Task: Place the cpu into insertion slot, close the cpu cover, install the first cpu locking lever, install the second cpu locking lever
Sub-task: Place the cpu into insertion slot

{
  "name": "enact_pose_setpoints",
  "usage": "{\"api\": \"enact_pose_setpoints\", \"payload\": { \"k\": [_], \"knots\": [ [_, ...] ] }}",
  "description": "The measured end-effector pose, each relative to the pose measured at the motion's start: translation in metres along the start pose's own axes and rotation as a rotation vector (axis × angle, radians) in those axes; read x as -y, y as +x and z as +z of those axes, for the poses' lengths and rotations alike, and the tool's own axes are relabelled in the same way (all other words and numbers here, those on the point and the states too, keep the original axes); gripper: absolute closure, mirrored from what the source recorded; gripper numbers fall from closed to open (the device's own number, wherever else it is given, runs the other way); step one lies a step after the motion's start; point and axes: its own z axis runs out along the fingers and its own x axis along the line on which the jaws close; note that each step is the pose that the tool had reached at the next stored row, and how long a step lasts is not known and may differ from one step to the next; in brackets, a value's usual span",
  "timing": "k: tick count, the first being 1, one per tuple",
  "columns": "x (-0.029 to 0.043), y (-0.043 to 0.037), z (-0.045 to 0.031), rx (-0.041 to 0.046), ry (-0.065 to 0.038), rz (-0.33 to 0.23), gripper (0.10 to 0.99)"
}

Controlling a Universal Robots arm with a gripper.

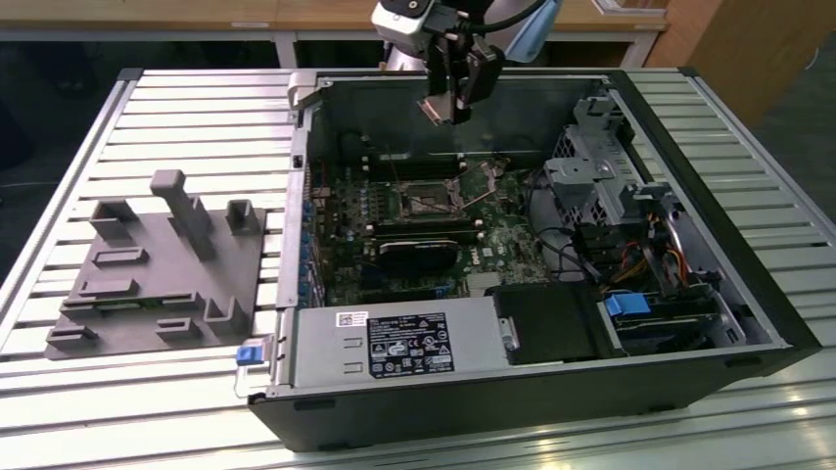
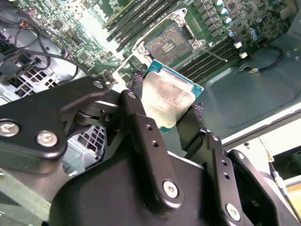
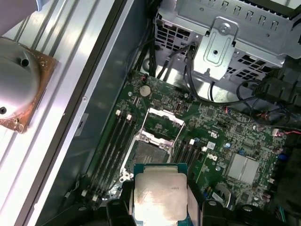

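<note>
My gripper hangs above the open computer case, near its back wall, shut on the cpu. In both wrist views the cpu is a silvery square chip on a green backing, clamped by its edges between the black fingers. The insertion slot lies bare on the green board, well below the chip. The cpu cover, a metal frame with a cut-out centre, is swung open beside the slot. A thin locking lever stands free next to the socket.
Long memory slots flank the socket. A dark heatsink block sits in front of it, then the power supply. A metal drive cage with cables fills the exterior view's right. A grey fixture rests on the slatted table.
</note>
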Motion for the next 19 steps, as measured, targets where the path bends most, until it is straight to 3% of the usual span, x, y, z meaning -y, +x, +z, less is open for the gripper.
{"api": "enact_pose_setpoints", "payload": {
  "k": [19],
  "knots": [
    [0.0001, 0.0, 0.0013, 0.0082, -0.002, 0.092, 0.549]
  ]
}}
